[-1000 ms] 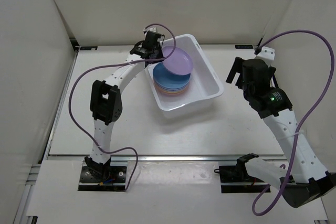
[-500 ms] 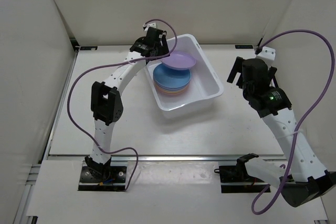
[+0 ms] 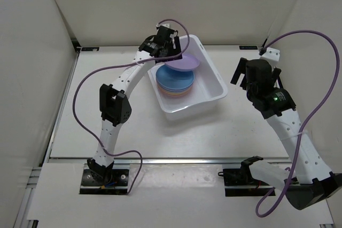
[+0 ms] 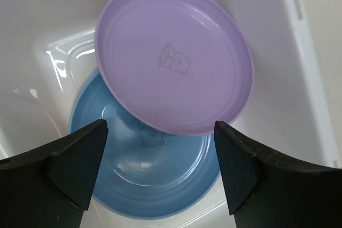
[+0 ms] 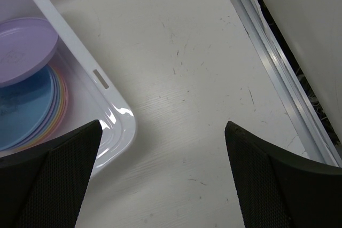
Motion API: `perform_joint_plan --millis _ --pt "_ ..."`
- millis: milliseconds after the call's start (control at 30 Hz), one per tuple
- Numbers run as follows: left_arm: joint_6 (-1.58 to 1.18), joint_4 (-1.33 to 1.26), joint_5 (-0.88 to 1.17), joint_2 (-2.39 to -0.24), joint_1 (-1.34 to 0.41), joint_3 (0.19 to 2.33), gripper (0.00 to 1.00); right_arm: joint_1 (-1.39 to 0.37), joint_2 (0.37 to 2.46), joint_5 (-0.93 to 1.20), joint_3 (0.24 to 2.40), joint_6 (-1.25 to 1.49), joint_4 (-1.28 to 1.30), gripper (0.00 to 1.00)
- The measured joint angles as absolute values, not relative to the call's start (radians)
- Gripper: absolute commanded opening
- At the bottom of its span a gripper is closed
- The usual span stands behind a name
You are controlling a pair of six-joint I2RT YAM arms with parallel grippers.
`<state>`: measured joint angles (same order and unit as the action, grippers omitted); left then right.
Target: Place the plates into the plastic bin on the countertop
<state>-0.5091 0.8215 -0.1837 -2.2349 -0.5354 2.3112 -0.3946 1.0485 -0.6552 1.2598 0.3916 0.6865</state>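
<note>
My left gripper (image 4: pixel 160 126) hangs over the far end of the plastic bin (image 3: pixel 214 97), jaws spread wide with nothing between them. Below it the purple plate (image 4: pixel 173 65) sits tilted across the far part of the blue plate (image 4: pixel 155 185). It looks a little blurred in the left wrist view, so I cannot tell whether its far edge leans on the bin wall or is clear of it. The blue plate tops a stack (image 5: pixel 51 108). Only thin rims of lilac, pink and orange show beneath it, and I cannot count them. From the top view the left wrist covers the bin's far left corner. The bin stands on the countertop (image 3: pixel 133 126), turned at an angle. My right gripper (image 5: pixel 163 126) is well apart from it, over bare counter, jaws wide and empty. Its fingers are cut off at the bottom of the right wrist view.
</note>
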Motion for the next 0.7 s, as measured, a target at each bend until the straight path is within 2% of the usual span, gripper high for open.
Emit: perform_joint_plan --millis 333,700 --pt "-0.544 0.947 -0.190 -2.387 -0.563 2.320 0.85 -0.393 1.060 -0.653 1.242 0.405 0.686 0.99" --pt "-0.701 0.933 -0.157 -2.368 -0.518 2.270 0.63 -0.392 1.061 -0.656 1.226 0.412 0.683 0.99"
